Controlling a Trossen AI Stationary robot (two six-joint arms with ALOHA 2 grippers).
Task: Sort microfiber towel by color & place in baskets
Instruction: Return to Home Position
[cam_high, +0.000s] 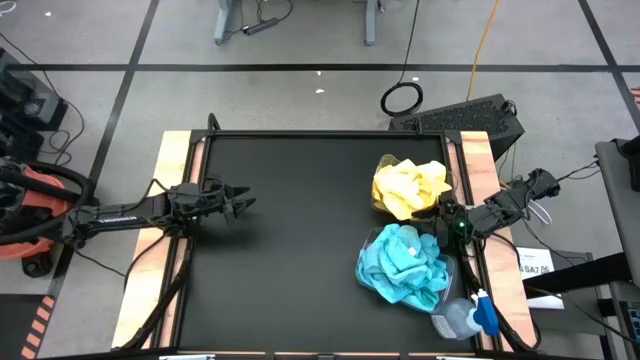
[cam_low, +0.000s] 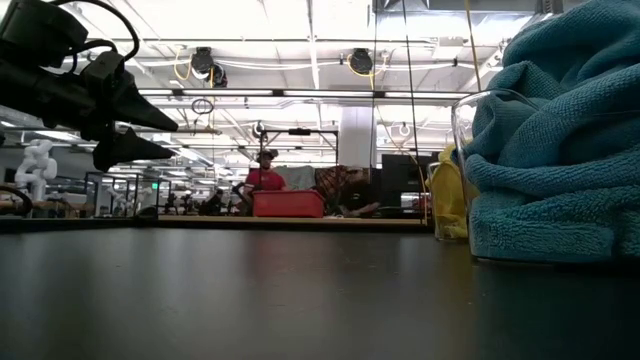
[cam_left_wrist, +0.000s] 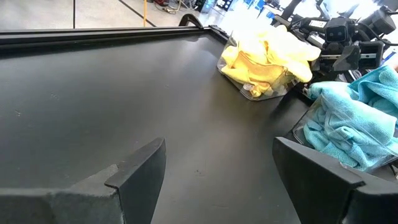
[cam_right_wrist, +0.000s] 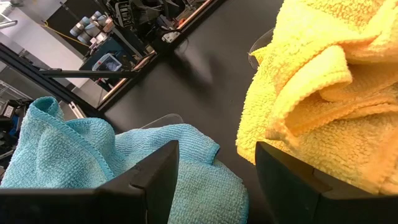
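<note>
Bright yellow towels (cam_high: 410, 186) are heaped in a clear bin (cam_left_wrist: 258, 93) at the table's right side. Teal-blue towels (cam_high: 404, 264) are heaped in a second clear bin (cam_low: 465, 130) just nearer, spilling over its rim. My right gripper (cam_high: 444, 222) is open and empty at the right edge, level with the gap between the two heaps; its fingers (cam_right_wrist: 155, 177) flank that gap, with teal (cam_right_wrist: 74, 155) on one side and yellow (cam_right_wrist: 317, 93) on the other. My left gripper (cam_high: 245, 203) is open and empty above the table's left part, pointing toward the bins (cam_left_wrist: 217, 168).
A grey bottle with a blue cap (cam_high: 470, 316) lies at the near right corner beside the teal bin. A black speaker (cam_high: 465, 118) sits beyond the far right corner. The black tabletop (cam_high: 300, 230) lies bare between my left gripper and the bins.
</note>
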